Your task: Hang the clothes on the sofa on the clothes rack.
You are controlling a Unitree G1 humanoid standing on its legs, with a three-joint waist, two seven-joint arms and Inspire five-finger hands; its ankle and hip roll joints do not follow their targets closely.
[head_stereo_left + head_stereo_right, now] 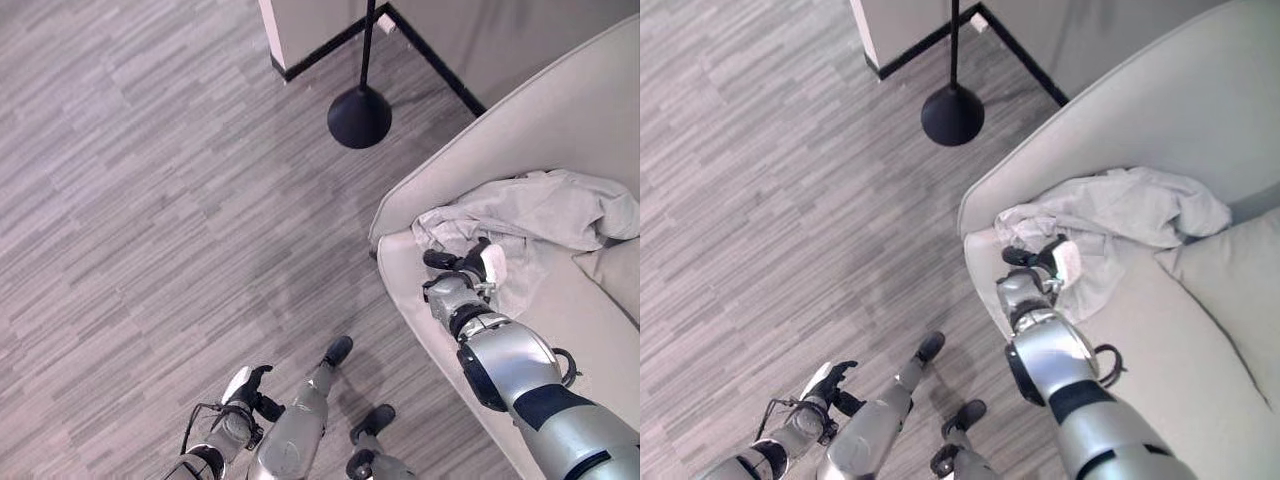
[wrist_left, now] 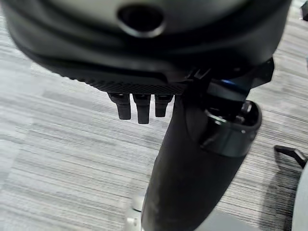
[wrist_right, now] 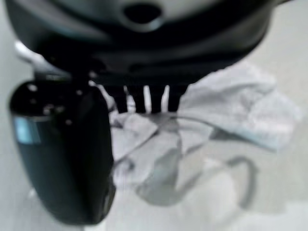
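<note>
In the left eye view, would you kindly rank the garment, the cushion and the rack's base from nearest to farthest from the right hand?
1. Garment: crumpled on the sofa seat, directly at the right hand.
2. Cushion: on the seat to the hand's right, at the view's edge.
3. Rack's base: on the floor beyond the sofa's end, up and to the left.
</note>
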